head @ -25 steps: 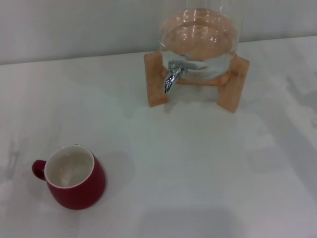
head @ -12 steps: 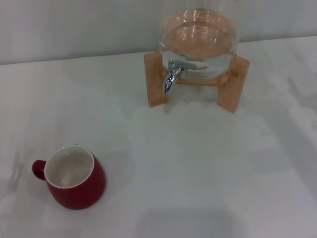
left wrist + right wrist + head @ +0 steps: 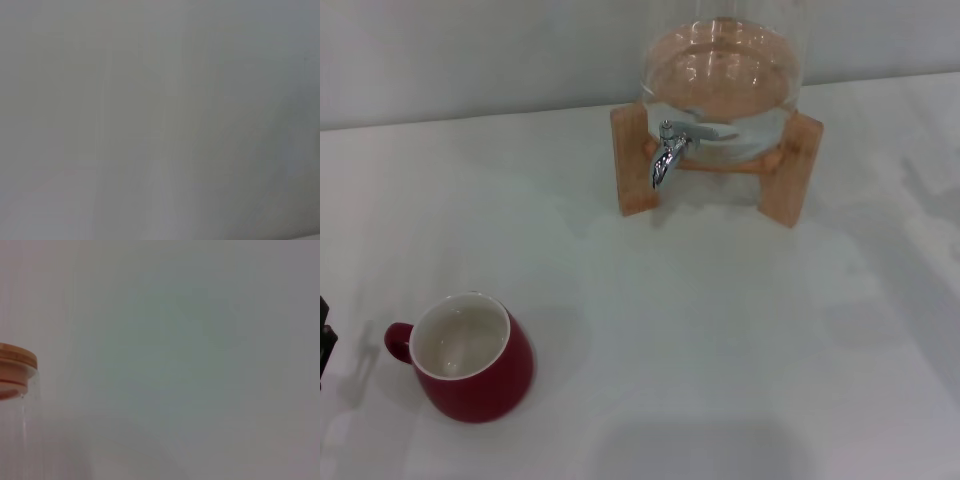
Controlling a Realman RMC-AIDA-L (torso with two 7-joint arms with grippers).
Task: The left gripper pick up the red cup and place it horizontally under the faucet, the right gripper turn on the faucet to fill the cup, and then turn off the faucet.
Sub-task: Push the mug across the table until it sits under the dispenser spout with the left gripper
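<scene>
The red cup (image 3: 470, 358) stands upright on the white table (image 3: 720, 330) at the near left, its white inside showing and its small handle pointing left. A black tip of my left gripper (image 3: 324, 338) shows at the head view's left edge, just left of the cup's handle and apart from it. The chrome faucet (image 3: 667, 152) points down from the glass dispenser (image 3: 720, 85) at the back, with nothing under its spout. My right gripper is out of view. The left wrist view shows only a blank grey surface.
The dispenser holds water and rests on a wooden stand (image 3: 640, 165) near the back wall. Its wooden lid (image 3: 15, 362) shows in the right wrist view. Bare white tabletop lies between the cup and the stand.
A black tip of my left gripper has come into the head view at the left edge, beside the cup's handle. The cup and the faucet have not moved.
</scene>
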